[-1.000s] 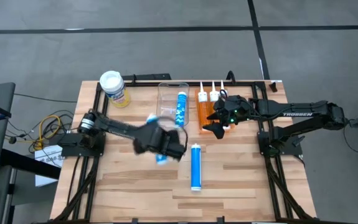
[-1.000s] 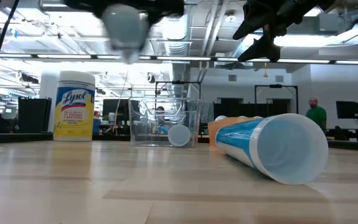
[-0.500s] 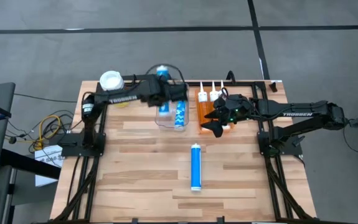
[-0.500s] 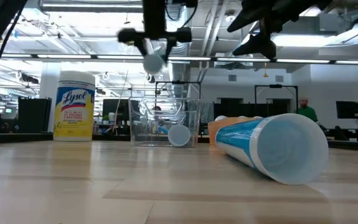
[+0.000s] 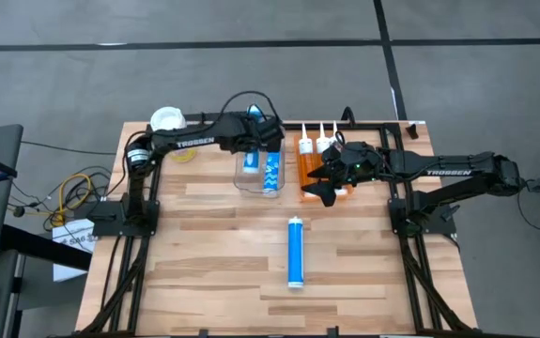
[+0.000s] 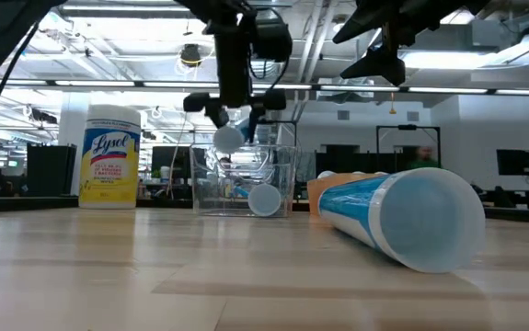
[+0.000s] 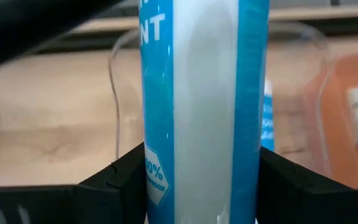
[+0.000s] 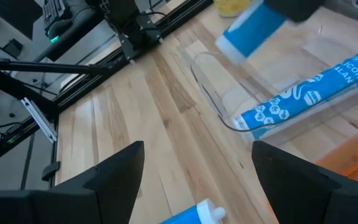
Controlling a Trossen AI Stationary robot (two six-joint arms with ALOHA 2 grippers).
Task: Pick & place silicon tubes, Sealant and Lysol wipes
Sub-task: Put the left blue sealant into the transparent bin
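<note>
One blue silicone tube (image 7: 203, 112) clamped in my left hand (image 5: 255, 131), tilted base-down right above the clear bin (image 5: 247, 178).

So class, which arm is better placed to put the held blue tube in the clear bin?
Left. The left gripper already holds the blue tube over the clear bin; the right gripper hangs open over the orange bin.

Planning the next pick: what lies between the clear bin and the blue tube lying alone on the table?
Only bare wood. In the high view nothing sits between the clear plastic bin and the lone blue silicone tube on the wooden table.
</note>
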